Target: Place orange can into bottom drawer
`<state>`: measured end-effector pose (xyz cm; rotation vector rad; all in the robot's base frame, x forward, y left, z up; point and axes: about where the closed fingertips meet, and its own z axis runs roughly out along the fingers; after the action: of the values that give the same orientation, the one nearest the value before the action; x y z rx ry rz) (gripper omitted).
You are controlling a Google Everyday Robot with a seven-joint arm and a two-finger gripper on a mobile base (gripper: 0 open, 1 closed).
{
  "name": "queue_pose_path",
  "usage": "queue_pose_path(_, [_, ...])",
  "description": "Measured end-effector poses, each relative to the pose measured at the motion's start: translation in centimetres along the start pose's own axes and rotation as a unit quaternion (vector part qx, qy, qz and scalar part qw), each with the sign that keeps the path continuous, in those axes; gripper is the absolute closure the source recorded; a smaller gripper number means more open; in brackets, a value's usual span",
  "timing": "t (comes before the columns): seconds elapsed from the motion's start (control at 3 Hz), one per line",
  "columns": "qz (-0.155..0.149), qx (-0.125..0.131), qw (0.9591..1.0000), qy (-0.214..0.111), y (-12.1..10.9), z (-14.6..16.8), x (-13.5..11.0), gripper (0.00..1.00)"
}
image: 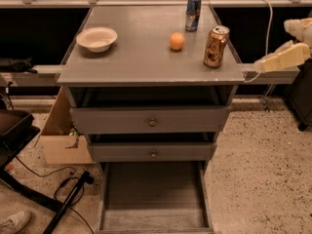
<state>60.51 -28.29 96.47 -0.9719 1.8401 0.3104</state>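
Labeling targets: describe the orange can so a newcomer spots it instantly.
On the grey cabinet top, look at the front right corner, nearest the gripper off the right edge. The orange can stands upright there: orange-brown, mottled, silver top. It is wider than the blue-silver can behind it, and cylindrical, unlike the round orange fruit to its left.
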Motion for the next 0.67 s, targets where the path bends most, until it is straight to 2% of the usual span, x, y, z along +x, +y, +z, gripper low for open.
queue_pose_path(0.33, [0.000, 0.000, 1.0000, 0.000, 0.0, 0.0, 0.0, 0.00])
queue_pose_path(0.67, [0.022, -0.012, 0.9989, -0.040, -1.0, 3.1, 0.1, 0.00])
